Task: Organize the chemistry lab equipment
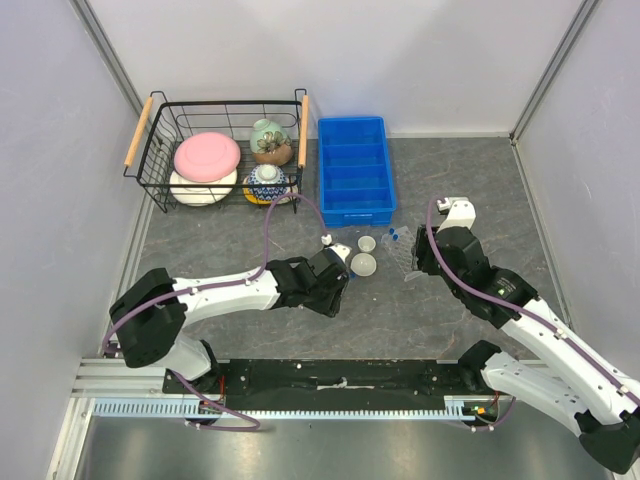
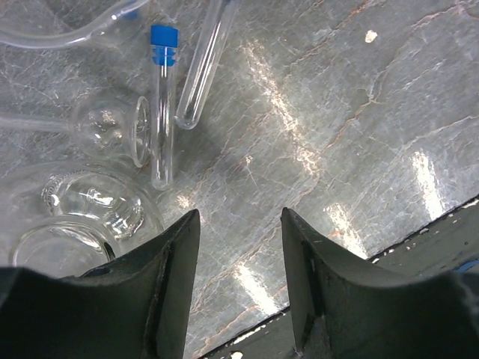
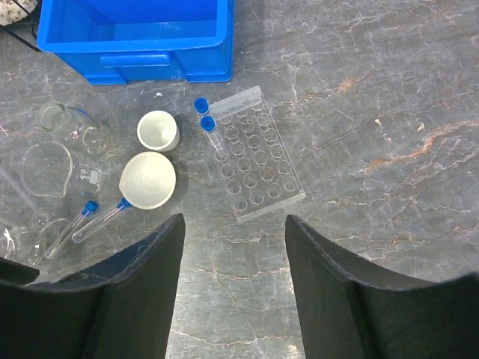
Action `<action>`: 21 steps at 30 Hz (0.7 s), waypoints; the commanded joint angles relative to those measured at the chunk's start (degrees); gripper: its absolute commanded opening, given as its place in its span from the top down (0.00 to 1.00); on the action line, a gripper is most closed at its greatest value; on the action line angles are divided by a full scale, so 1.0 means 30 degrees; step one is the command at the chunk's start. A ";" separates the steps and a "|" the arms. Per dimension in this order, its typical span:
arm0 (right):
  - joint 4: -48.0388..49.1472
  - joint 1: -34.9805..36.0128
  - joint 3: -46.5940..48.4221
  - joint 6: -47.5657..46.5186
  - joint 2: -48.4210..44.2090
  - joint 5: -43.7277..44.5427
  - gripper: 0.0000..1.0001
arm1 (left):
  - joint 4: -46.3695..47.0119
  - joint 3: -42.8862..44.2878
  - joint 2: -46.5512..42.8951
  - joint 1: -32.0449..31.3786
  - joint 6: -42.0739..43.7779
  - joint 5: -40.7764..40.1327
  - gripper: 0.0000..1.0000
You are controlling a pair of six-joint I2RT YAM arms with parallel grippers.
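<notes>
While both arms are stretched over the grey table [image 1: 250, 240], the lab items [image 1: 368, 252] are seen grouped just in front of the blue bin [image 1: 355, 170], btwn the two grippers.

L gripper [image 2: 239, 217]: fingers are held apart, w/ only bare tabletop seen btwn them and nothing clamped. A clear glass flask [image 2: 82, 217] is seen just beside its one finger; whether contact is made can't be told. Beyond that, a blue-capped tube [image 2: 161, 105] is laid flat, w/ a second clear tube [image 2: 200, 71] alongside (top out of frame) and a smaller flask [image 2: 112, 131] on its side next to it.

R gripper [image 3: 234, 224]: fingers are likewise held apart, nothing gripped, above the tabletop. Ahead of it a clear tube rack [image 3: 258, 157] is laid flat, w/ two capped tubes [image 3: 208, 126] at its far corner. Next to the rack, a small white dish [image 3: 158, 129] and a larger white dish [image 3: 148, 179] are set near each other.

A wire basket [image 1: 160, 150] w/ crockery is placed at the table's far corner, well apart from the lab items.
</notes>
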 commanded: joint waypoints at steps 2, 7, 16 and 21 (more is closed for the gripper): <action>0.0317 0.0122 -0.0156 0.0245 -0.0002 -0.0162 0.37 | 0.1148 -0.0586 0.0090 0.0556 -0.0659 -0.0688 0.46; 0.0552 0.0151 -0.0215 0.0215 0.0201 -0.0192 0.37 | 0.1324 -0.1027 -0.0028 0.1435 -0.0338 -0.0483 0.46; 0.0904 0.0210 -0.0303 0.0040 0.0437 -0.0280 0.36 | 0.1382 -0.0617 0.1054 0.1993 -0.0073 -0.0745 0.46; 0.0991 0.0210 -0.0508 -0.0019 0.0408 -0.0221 0.37 | 0.1646 -0.0500 0.1758 0.2081 -0.0015 -0.0717 0.46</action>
